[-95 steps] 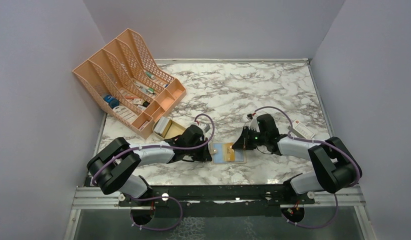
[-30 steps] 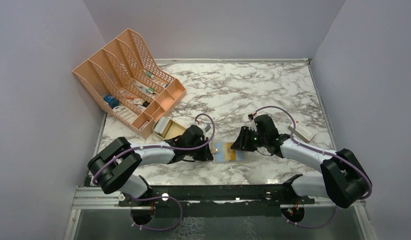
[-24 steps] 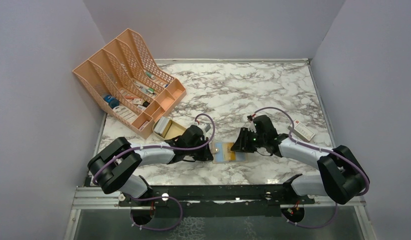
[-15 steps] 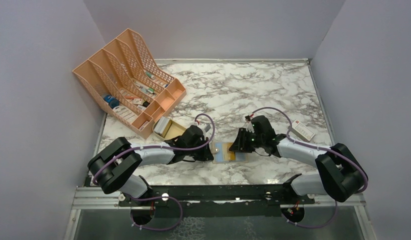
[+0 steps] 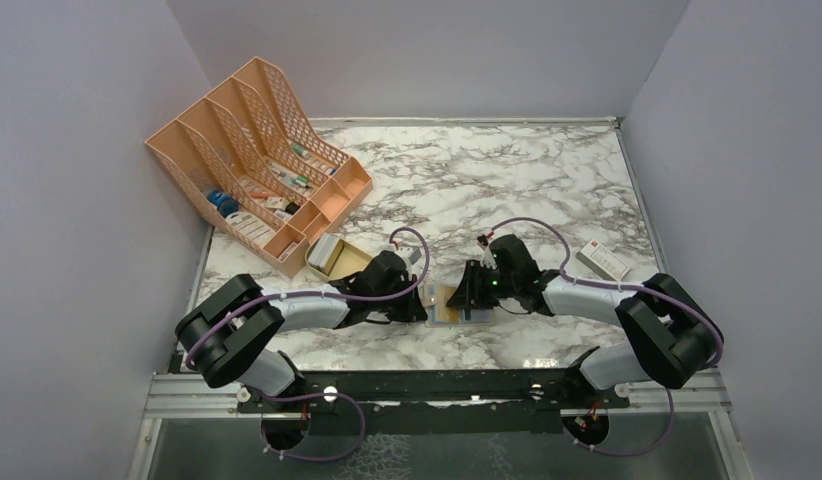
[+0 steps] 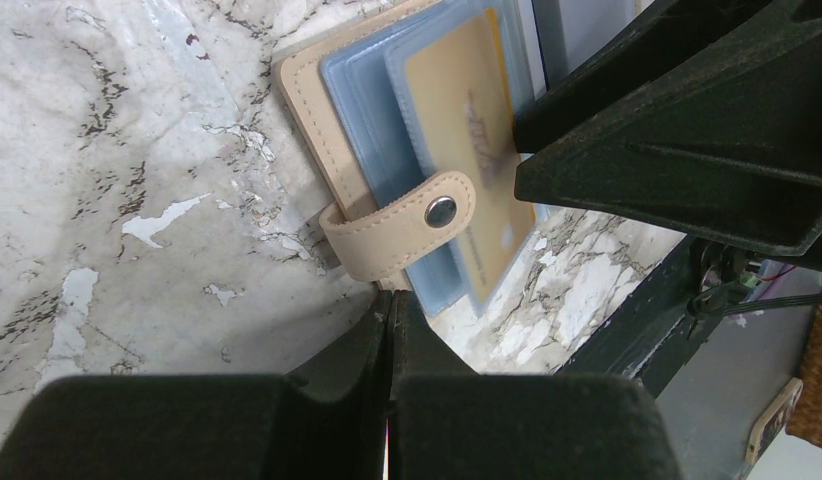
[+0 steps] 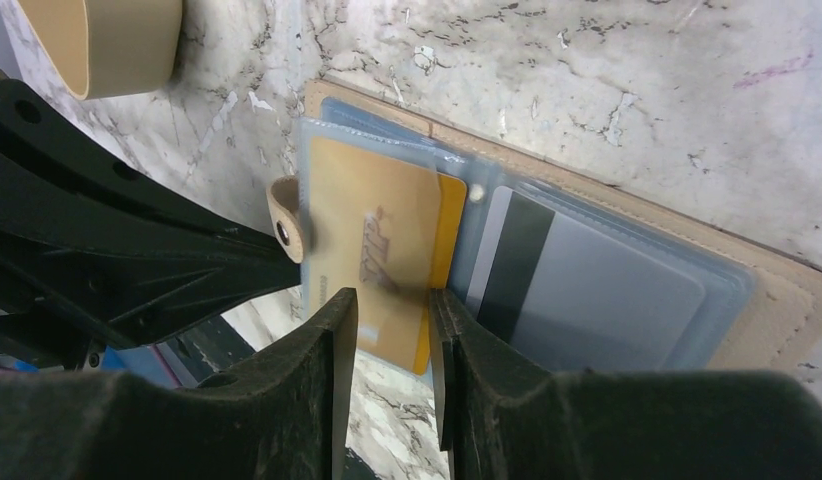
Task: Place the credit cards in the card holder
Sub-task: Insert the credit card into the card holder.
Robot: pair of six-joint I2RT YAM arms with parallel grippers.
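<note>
— Fingers (image 6: 367, 335) of the left gripper (image 6: 390, 298) are closed flat together, empty, at the snap strap (image 6: 407, 225). Why?
— Probably pinning the tan stitched leather-look card holder (image 6: 307, 120), open on the glossy marble table (image 6: 137, 150).
— And the right gripper (image 7: 390, 300)?
— Slightly parted, straddling the stiff gold credit card (image 7: 377, 230), apparently nudging it into a slick clear sleeve. A grey striped credit card (image 7: 607, 290) sits pocketed alongside.

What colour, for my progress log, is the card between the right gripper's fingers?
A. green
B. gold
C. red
B: in the right wrist view a gold card, tucked in the card holder's clear sleeve, shows between the fingers of the right gripper.
</note>
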